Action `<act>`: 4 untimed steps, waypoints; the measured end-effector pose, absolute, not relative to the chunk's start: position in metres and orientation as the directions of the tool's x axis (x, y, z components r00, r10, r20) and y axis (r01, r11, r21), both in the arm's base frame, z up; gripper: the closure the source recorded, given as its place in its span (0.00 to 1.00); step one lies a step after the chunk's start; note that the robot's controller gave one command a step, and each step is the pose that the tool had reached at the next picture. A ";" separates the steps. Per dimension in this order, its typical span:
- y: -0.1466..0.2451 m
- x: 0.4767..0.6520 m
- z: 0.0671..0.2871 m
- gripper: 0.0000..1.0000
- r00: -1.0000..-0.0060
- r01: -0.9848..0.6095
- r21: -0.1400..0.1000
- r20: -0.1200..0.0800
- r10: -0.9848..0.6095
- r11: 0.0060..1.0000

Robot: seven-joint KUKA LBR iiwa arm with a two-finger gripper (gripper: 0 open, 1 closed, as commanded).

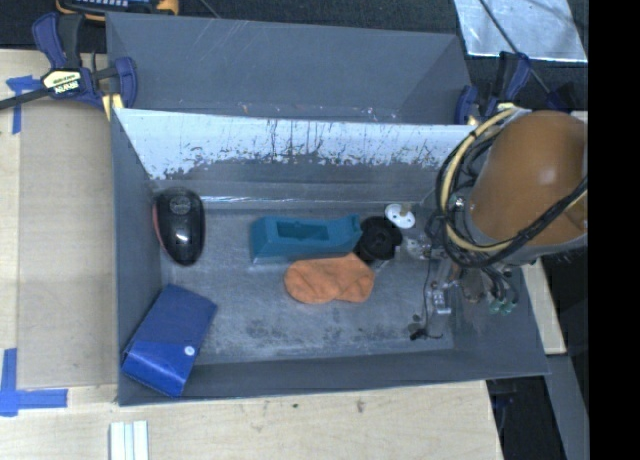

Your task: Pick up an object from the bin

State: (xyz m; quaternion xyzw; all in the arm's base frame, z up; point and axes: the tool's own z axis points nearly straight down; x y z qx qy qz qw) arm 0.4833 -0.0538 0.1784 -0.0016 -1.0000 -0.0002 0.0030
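End effector (428, 320) near orange lump (328, 281), apart

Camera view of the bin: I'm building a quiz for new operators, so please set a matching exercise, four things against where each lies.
1. mouse
2. blue box
3. orange cloth
4. teal block

A. leaning in the near left corner
B. middle of the floor, nearer side
C. by the left wall, farther back
D. middle of the floor, farther side

Pairs: 1-C, 2-A, 3-B, 4-D.
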 end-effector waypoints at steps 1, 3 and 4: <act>-0.054 0.485 0.183 0.00 -1.000 0.001 0.000 -0.003 0.001 1.000; -0.019 0.548 0.104 0.00 -1.000 -0.022 0.001 0.004 -0.022 1.000; 0.002 0.595 0.073 1.00 -0.999 0.053 -0.001 -0.010 0.053 0.999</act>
